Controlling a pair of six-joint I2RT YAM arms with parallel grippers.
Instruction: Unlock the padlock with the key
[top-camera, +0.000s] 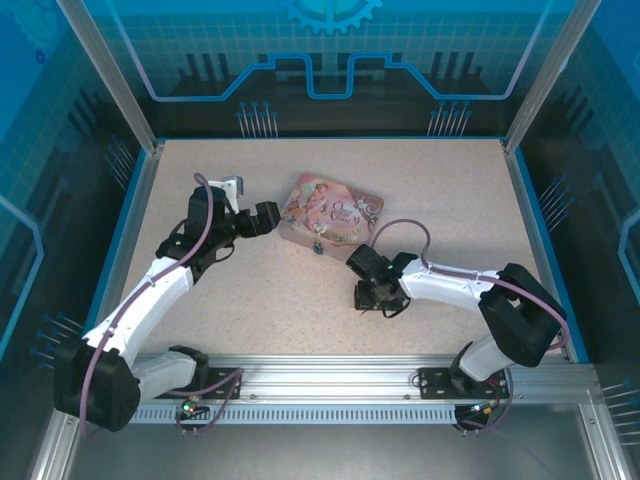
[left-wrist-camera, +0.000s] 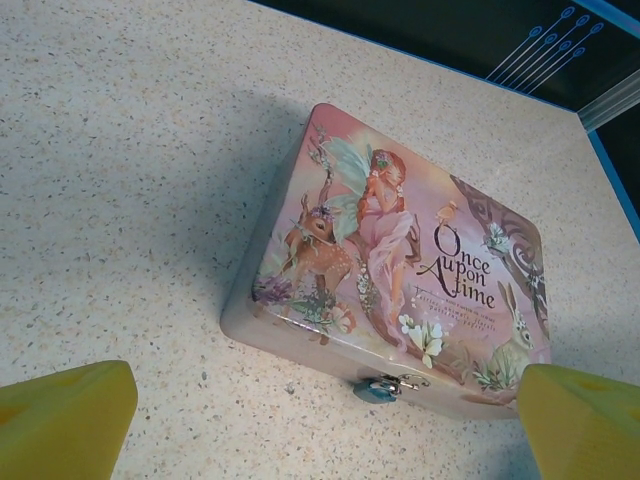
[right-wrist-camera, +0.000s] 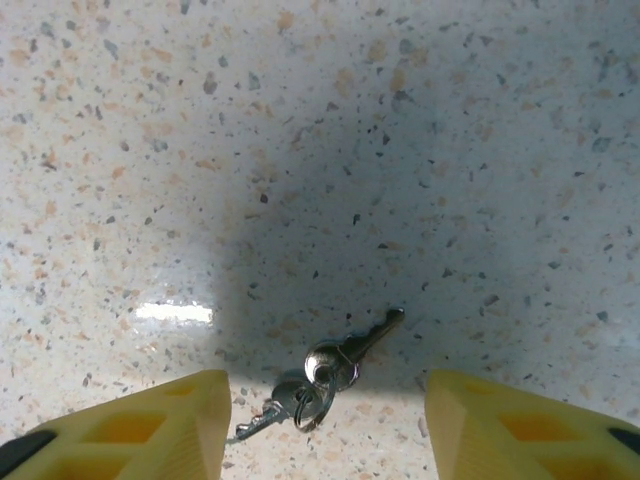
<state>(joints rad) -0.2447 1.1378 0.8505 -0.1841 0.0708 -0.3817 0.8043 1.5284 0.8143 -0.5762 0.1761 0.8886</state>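
I've got the L gripper (left-wrist-camera: 320, 440) facing the pink tin (left-wrist-camera: 400, 260), its fingers (left-wrist-camera: 65, 420) spread wide w/ nothing btwn them. The teal padlock (left-wrist-camera: 377, 390) sits at the tin's front latch, on the side nearest that cam. The tin lies flat on the table (left-wrist-camera: 120, 150). The R gripper (right-wrist-camera: 325, 425) is low over the table, fingers (right-wrist-camera: 130, 425) about half open and closing. The key (right-wrist-camera: 372, 332) lies flat btwn them, clear of both, on a small ring (right-wrist-camera: 335, 362) w/ a second key (right-wrist-camera: 262, 418).
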